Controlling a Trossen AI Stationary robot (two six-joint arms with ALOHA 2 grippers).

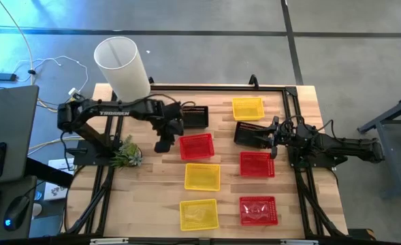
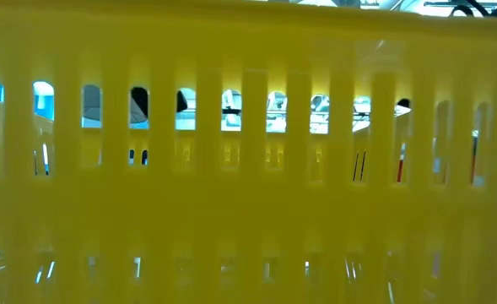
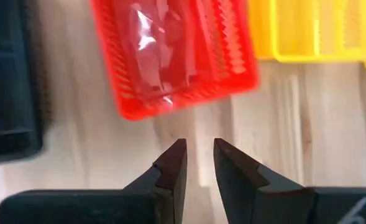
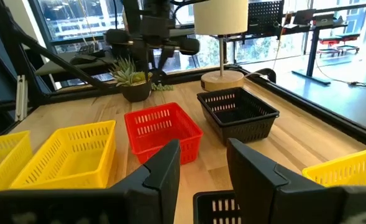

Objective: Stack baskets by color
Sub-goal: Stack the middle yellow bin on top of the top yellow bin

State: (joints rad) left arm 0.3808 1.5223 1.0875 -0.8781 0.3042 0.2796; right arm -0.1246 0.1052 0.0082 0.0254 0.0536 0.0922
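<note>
While the left gripper [image 1: 164, 145] hovers with fingers slightly parted, holding nothing, at nine o'clock of a red plastic mesh basket [image 1: 196, 145], the right gripper [image 1: 274, 138] waits open over a black mesh basket [image 1: 250, 133].

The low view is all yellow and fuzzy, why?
In the low view a yellow basket stands right against the camera, out of focus, filling the picture; only bright slivers of room show through its slots. In the high view everything looks sharp.
</note>
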